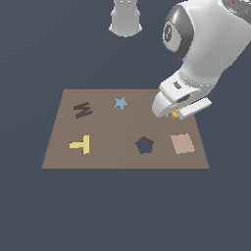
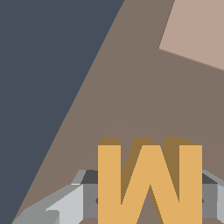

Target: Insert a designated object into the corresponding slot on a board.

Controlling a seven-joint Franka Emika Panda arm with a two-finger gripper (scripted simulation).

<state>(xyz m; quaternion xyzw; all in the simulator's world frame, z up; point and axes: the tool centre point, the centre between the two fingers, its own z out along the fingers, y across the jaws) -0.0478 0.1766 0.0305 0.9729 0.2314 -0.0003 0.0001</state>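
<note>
The orange-yellow M block [image 2: 148,179] fills the near part of the wrist view, held between grey fingers [image 2: 85,199]. In the exterior view only a small orange bit of the block [image 1: 175,115] shows under the white hand. My gripper [image 1: 176,113] is shut on it, above the brown board [image 1: 122,130] near the board's far edge on the exterior view's right. A dark M-shaped slot [image 1: 83,110] lies at the board's far side on the exterior view's left. The board [image 2: 131,96] lies beneath the block in the wrist view.
On the board are a blue star [image 1: 121,103], a pale-yellow T [image 1: 81,144], a dark pentagon hole [image 1: 144,145] and a tan square patch [image 1: 182,143], which also shows in the wrist view [image 2: 197,33]. The robot base [image 1: 125,18] stands behind the board.
</note>
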